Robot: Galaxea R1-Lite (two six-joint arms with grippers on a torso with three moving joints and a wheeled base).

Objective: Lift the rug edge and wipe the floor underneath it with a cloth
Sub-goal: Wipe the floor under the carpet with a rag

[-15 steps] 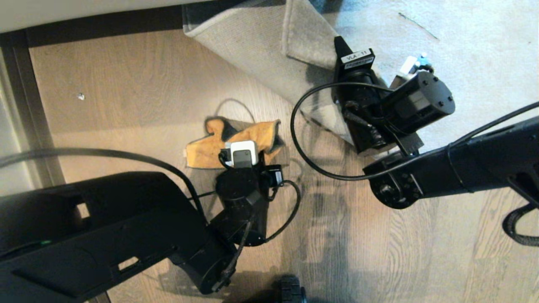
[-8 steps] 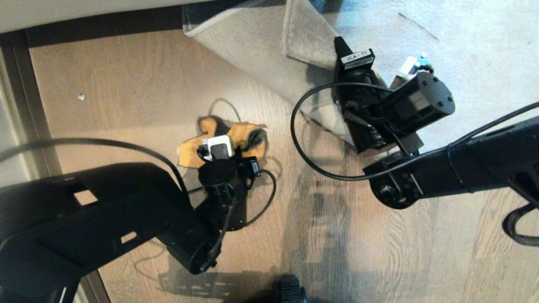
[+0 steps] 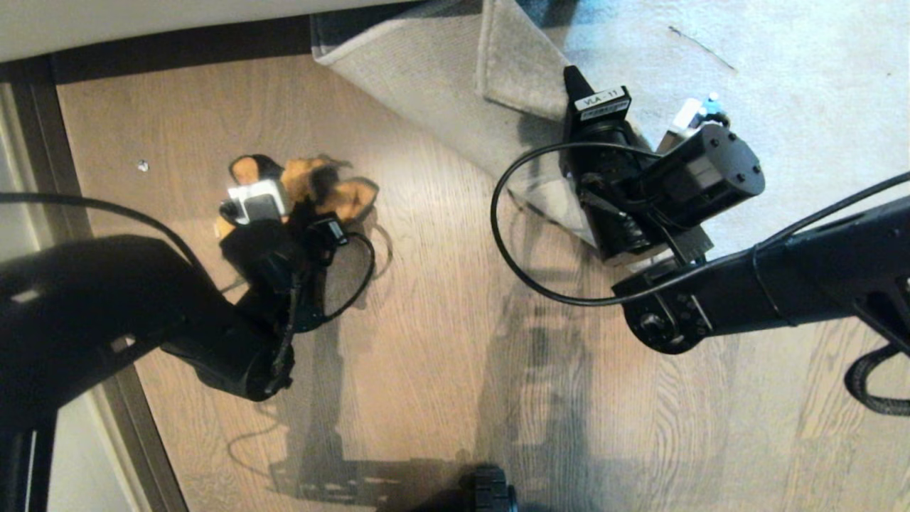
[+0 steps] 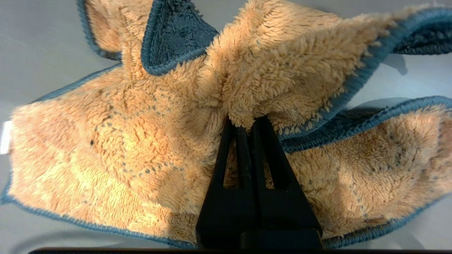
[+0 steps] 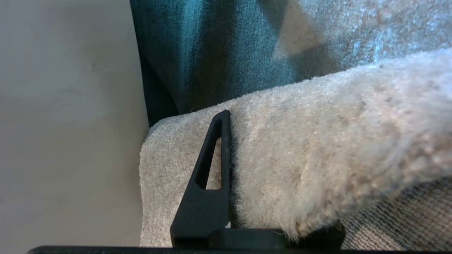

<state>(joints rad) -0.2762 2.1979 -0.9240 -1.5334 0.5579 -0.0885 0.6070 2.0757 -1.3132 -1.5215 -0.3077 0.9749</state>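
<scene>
Wiping under the lifted rug

Our left gripper [image 4: 247,123] pinches the cloth [image 4: 116,141], bunched on the floor [image 3: 441,299] at left; our right gripper [image 5: 229,169] clamps the rug edge [image 5: 300,155], folded back, backing up.

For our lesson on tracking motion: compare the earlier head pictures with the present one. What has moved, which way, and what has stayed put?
The left pincer, shut on the cloth, has swept it across the floor toward the robot's left and farther from the robot, away from the rug; the cloth is now more bunched. The right pincer has stayed as it was, holding the rug edge folded back. Nothing was let go.
</scene>
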